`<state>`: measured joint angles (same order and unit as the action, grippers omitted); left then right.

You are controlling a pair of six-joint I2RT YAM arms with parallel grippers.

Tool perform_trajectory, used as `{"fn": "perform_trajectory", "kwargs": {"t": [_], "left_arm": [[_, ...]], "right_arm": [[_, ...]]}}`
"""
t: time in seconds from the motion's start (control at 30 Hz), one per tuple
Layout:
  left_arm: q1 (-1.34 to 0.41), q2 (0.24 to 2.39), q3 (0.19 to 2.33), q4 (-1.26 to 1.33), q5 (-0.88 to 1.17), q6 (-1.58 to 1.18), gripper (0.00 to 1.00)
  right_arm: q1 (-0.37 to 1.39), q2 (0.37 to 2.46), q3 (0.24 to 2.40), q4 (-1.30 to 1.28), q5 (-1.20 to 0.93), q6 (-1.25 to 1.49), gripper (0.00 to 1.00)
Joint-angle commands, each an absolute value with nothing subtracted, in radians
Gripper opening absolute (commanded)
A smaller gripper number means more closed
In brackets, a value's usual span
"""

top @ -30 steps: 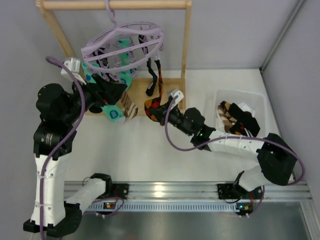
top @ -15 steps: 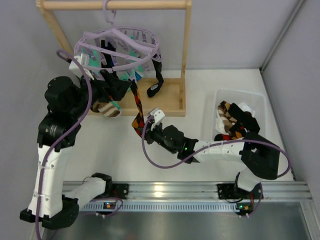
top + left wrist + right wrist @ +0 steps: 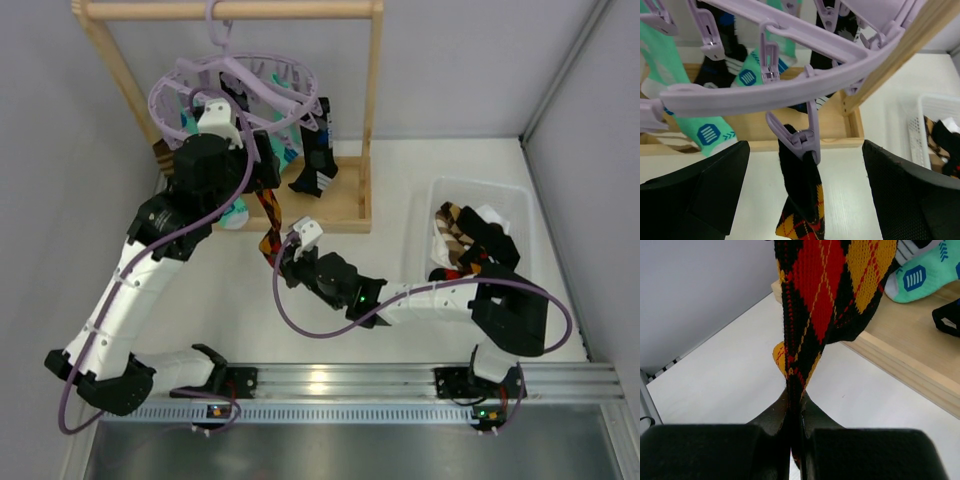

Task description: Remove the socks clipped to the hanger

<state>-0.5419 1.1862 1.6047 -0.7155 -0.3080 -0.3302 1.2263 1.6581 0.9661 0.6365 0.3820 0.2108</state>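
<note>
The lilac hanger (image 3: 262,72) hangs from the wooden rack, also seen in the left wrist view (image 3: 790,87). A black argyle sock (image 3: 271,222) hangs from one lilac peg (image 3: 807,141) and stretches down. My right gripper (image 3: 287,258) is shut on its lower end (image 3: 810,340), pulling it taut. My left gripper (image 3: 262,172) is open, its jaws standing either side of that peg and sock (image 3: 802,190) without touching. Teal socks (image 3: 695,120) and another black sock (image 3: 314,165) stay clipped on the hanger.
The light wooden rack frame (image 3: 372,110) and its base board (image 3: 345,205) stand behind the hanger. A white basket (image 3: 515,205) at the right holds several removed socks. Grey walls close in at the left and right.
My left arm has swung right and in over the hanger, bringing its open gripper around the argyle sock's peg. The right gripper keeps hold of the sock and moved down and to the left.
</note>
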Motion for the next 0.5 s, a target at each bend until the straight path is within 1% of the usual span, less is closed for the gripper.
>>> {"fn": "perform_trajectory", "kwargs": {"t": [0.0,0.07,0.13,0.3,0.33,0.47], "left_arm": [[-0.59,1.213,1.675,-0.695,-0.507,-0.295,0.97],[-0.618,1.232,1.693,-0.693,-0.592,-0.282,0.95],[-0.666,1.25,1.71,-0.695,-0.649,-0.27,0.91],[-0.673,1.292,1.723,-0.692,-0.684,-0.267,0.82],[-0.673,1.296,1.724,-0.692,-0.704,-0.267,0.79],[-0.673,1.315,1.727,-0.69,-0.744,-0.259,0.75]], "right_arm": [[1.261,1.678,1.008,0.638,0.425,0.213,0.0],[1.262,1.684,1.003,0.64,0.44,0.221,0.0],[1.264,1.687,0.999,0.638,0.446,0.224,0.0],[1.266,1.692,0.997,0.637,0.445,0.229,0.0],[1.267,1.692,0.997,0.637,0.445,0.23,0.0],[1.269,1.686,0.986,0.647,0.442,0.224,0.0]]}}
